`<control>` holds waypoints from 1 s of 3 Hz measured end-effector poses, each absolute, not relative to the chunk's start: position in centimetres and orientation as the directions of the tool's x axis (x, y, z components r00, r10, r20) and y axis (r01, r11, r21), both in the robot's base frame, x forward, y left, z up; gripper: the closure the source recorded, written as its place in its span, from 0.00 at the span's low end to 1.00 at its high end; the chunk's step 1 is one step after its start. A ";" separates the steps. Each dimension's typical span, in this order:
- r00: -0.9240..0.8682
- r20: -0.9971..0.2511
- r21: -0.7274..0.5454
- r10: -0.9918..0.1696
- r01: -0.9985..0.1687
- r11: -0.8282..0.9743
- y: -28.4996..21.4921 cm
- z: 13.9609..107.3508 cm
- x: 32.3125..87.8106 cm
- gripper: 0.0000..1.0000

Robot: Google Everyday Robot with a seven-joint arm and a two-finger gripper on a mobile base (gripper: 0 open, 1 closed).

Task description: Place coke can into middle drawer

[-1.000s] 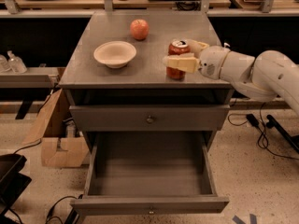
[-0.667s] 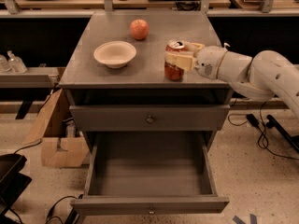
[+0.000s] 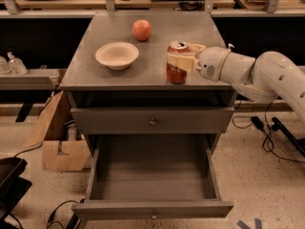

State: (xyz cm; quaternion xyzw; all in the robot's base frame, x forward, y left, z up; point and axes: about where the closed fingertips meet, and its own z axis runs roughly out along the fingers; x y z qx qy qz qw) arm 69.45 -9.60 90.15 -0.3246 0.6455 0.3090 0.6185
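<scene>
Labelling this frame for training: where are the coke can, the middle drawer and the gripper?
coke can (image 3: 177, 74): camera view, lower red body.
middle drawer (image 3: 151, 175): camera view, bare grey floor.
gripper (image 3: 180, 54): camera view, between fingers shut on the can, on the cabinet top (image 3: 152, 56).

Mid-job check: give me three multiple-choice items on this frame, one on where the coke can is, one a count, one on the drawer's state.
1. Where is the coke can?
A. on the cabinet top, front right
B. on the floor
C. on the rear bench
2. How many loose things sit on the cabinet top?
A. two
B. three
C. five
3. The middle drawer is:
A. shut
B. pulled open
C. taken out

Key: 1 A, it stands upright there, with the gripper reaching in from the right, jaws closed round it. 2 B, the can, a bowl and an apple. 3 B, it sticks out with its inside showing.
</scene>
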 end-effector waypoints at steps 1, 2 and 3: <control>0.012 -0.999 -0.035 -0.043 -0.814 0.580 -8.6 91.9 68.7 1.00; 0.064 -0.997 -0.074 -0.038 -0.811 0.580 -7.4 94.0 65.5 1.00; 0.061 -0.994 -0.100 -0.089 -0.820 0.564 -6.5 93.6 59.9 1.00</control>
